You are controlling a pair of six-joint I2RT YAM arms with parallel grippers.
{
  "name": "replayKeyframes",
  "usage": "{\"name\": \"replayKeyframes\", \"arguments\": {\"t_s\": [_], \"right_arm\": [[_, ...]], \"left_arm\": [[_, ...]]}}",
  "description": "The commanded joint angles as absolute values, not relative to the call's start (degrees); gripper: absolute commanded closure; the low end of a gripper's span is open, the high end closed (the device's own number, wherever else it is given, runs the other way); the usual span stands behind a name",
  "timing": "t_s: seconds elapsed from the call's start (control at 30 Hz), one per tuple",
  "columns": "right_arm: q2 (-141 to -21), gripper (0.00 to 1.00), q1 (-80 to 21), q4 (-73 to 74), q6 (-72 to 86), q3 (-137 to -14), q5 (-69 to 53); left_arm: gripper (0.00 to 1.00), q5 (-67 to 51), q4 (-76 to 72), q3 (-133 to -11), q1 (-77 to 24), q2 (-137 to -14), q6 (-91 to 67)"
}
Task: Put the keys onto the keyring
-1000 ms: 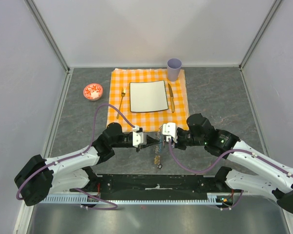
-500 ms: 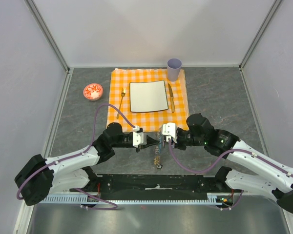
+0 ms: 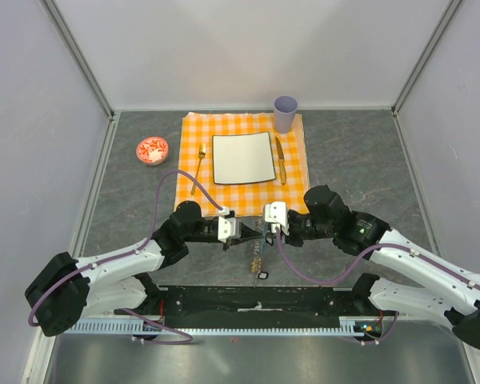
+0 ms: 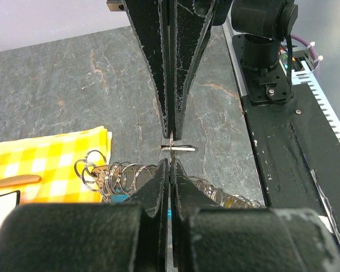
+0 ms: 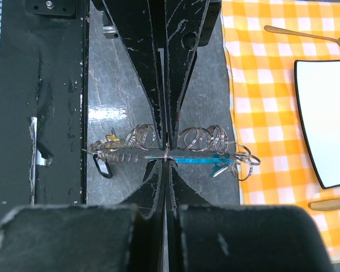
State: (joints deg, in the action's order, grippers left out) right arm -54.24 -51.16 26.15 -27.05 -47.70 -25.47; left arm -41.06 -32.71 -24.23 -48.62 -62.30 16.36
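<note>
The keyring [image 5: 198,161] is a long bundle of silvery wire rings with a turquoise tag, and a black clip [image 5: 102,168] hangs at one end. It is held well above the grey table, in front of the cloth [image 3: 258,258]. My left gripper [image 3: 250,232] and right gripper [image 3: 264,230] meet tip to tip at its middle, both shut. In the right wrist view my right gripper [image 5: 167,163] pinches the bundle where the wire meets the tag. In the left wrist view my left gripper [image 4: 170,163] shows blue between its pads. A small silvery key-like blade [image 5: 220,170] hangs under the tag; other keys cannot be made out.
Behind the grippers lies an orange-checked cloth [image 3: 240,192] with a white square plate [image 3: 242,158], a gold fork [image 3: 200,164] and a gold knife [image 3: 280,160]. A lilac cup [image 3: 286,114] stands at its back corner. A red-and-white bowl [image 3: 152,150] sits to the left. The black base rail [image 3: 256,300] lies close below.
Almost nothing: both grippers stay shut at the same spot, and the hanging end of the bundle has swung slightly.
</note>
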Motion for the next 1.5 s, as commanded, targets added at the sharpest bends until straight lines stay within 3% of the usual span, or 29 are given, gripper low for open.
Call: {"name": "replayKeyframes", "arguments": {"t_s": [0.0,0.83,1.27,1.47], "right_arm": [[-55.11,1.00,-51.33,24.08,-26.98,-49.57,-28.04],[-54.85,1.00,-51.94,28.21,-28.74,-49.92,-25.76],[-52.65,1.00,-55.19,30.50,-30.23,-50.98,-23.91],[-50.81,1.00,-55.90,28.84,-28.22,-51.33,-19.89]], "left_arm": [[0.98,-42.28,-39.29,-26.46,-48.69,-61.79,15.47],[0.98,-36.30,-38.41,-26.10,-48.60,-59.15,12.40],[0.98,-29.45,-30.77,-30.41,-48.25,-58.10,5.02],[0.98,-31.55,-29.27,-30.24,-48.25,-54.86,4.57]]}}
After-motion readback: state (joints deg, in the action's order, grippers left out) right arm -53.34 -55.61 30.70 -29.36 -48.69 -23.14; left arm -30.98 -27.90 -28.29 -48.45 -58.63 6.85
